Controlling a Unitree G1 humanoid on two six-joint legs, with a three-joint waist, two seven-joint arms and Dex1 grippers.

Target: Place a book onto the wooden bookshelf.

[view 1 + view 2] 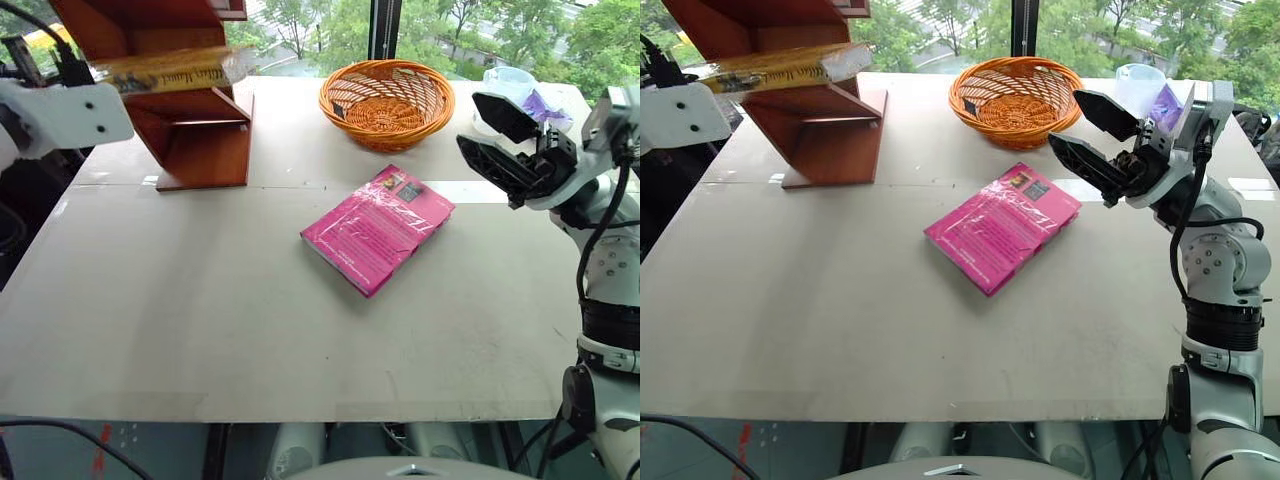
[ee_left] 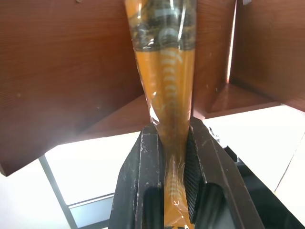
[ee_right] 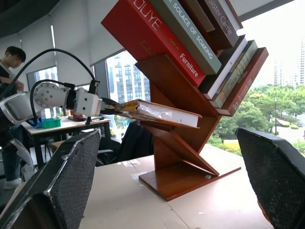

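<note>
Left wrist view: I see my left gripper (image 2: 174, 157) clamped on the book (image 2: 167, 95), both black fingers (image 2: 143, 181) pressed against its glossy yellow-orange wrap.
Book position: lying flat at a lower tier of the wooden bookshelf (image 1: 190, 120), its far end in the shelf and its near end out past the shelf's left side in my gripper.
Bookshelf: standing at the table's (image 1: 200, 320) far left corner, with several other books (image 3: 167, 38) leaning in its upper tiers.
Right gripper (image 1: 1088, 130): fingers spread wide with nothing between them, raised above the table well to the right of the bookshelf.
Pink book (image 1: 378, 228): flat on the table, right of the bookshelf and nearer me.
Wicker basket (image 1: 387, 102): right of the bookshelf, at the table's far edge.
Person (image 3: 12, 62): beyond the bookshelf, at another desk.
</note>
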